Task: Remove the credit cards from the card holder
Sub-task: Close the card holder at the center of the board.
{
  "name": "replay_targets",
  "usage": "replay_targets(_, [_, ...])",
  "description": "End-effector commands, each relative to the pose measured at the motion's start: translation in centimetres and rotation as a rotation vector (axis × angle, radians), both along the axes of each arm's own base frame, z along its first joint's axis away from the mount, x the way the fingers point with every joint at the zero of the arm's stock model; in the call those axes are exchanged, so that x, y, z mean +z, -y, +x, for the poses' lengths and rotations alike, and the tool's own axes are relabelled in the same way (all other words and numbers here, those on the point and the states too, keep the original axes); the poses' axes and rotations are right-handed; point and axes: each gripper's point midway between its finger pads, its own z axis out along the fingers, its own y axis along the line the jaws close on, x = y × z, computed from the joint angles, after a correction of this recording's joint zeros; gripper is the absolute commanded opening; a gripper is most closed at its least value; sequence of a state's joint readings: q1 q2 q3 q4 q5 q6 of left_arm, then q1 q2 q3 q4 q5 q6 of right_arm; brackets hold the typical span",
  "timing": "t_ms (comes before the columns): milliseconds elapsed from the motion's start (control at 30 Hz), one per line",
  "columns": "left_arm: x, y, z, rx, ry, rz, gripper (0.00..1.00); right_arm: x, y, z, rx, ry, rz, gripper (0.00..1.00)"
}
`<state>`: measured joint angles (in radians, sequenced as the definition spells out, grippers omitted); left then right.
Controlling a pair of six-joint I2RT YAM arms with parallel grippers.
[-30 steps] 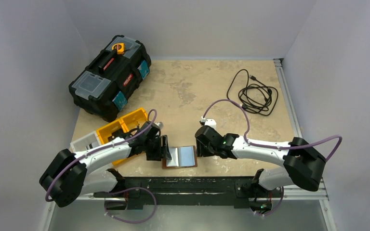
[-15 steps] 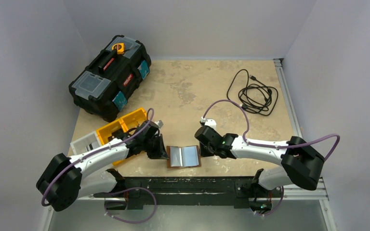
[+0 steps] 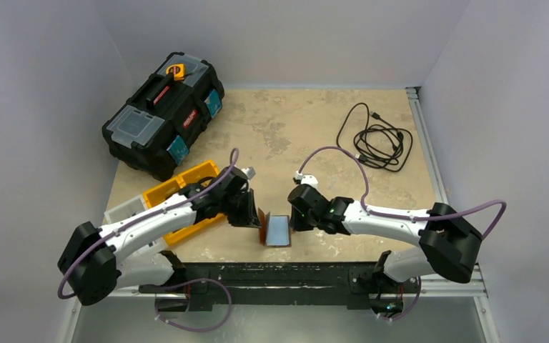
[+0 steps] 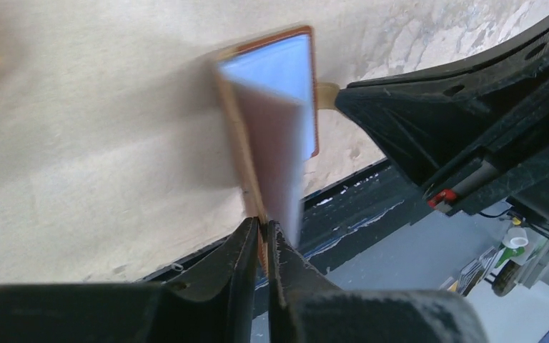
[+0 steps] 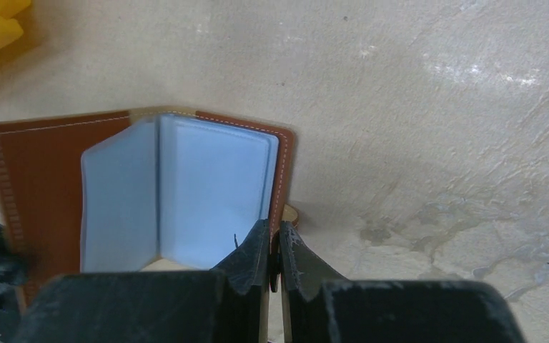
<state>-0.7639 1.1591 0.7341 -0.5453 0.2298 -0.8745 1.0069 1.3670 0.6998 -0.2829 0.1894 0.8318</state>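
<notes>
The card holder [image 3: 277, 230] is a brown leather wallet with a pale blue inside, lying half open with its left flap raised near the table's front edge. My left gripper [image 3: 259, 220] is shut on its left flap; in the left wrist view the fingertips [image 4: 264, 227] pinch the brown edge of the card holder [image 4: 279, 78]. My right gripper [image 3: 292, 223] is shut on the right flap, and in the right wrist view this gripper [image 5: 274, 230] clamps the stitched brown border of the card holder [image 5: 211, 186] beside the snap tab [image 5: 291, 213]. No credit cards show; only pale blue pockets face me.
An orange tray [image 3: 179, 194] and a clear bin [image 3: 125, 211] lie under my left arm. A black toolbox [image 3: 164, 114] stands at the back left, a coiled black cable [image 3: 375, 139] at the back right. The black front rail [image 3: 279, 271] runs just below the holder.
Both grippers have shut on the holder's outer edges. The holder lay flat and open; now its left flap is raised toward the right one, which still lies flat, and it looks narrower.
</notes>
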Motion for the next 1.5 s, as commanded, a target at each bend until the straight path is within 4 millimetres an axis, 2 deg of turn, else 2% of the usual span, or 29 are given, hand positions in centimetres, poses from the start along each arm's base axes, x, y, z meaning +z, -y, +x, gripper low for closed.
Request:
replay_targets(0, [0.6, 2.8, 0.5, -0.02, -0.011, 0.006, 0.15, 2.3, -2.5, 1.0, 0.002, 0.031, 0.099, 0.0])
replay_targets(133, [-0.4, 5.0, 0.8, -0.03, -0.034, 0.015, 0.29, 2.3, -2.7, 1.0, 0.002, 0.029, 0.105, 0.0])
replay_targets(467, [-3.1, 8.3, 2.2, -0.037, -0.066, -0.03, 0.51, 1.9, -1.8, 0.6, -0.023, 0.02, 0.092, 0.0])
replay_targets(667, [-6.3, 8.0, 2.2, 0.019, -0.144, 0.041, 0.58, 1.5, -0.8, 0.3, -0.049, 0.012, 0.074, 0.0])
replay_targets(900, [-7.9, 7.0, 1.9, 0.05, -0.172, 0.1, 0.61, 1.8, -0.4, 0.3, -0.062, 0.016, 0.069, 0.03])
replay_targets(1067, [-6.1, 7.2, 2.3, 0.028, -0.118, 0.067, 0.63, 2.8, -0.7, 0.8, -0.07, 0.032, 0.076, 0.09])
replay_targets(1267, [-2.2, 7.2, 3.4, -0.001, -0.009, 0.036, 0.65, 3.4, -1.1, 0.9, -0.064, 0.034, 0.083, 0.27])
replay_targets(1467, [0.3, 6.5, 4.0, -0.012, 0.062, 0.032, 0.66, 5.4, -1.2, 1.8, -0.073, 0.077, 0.09, 0.4])
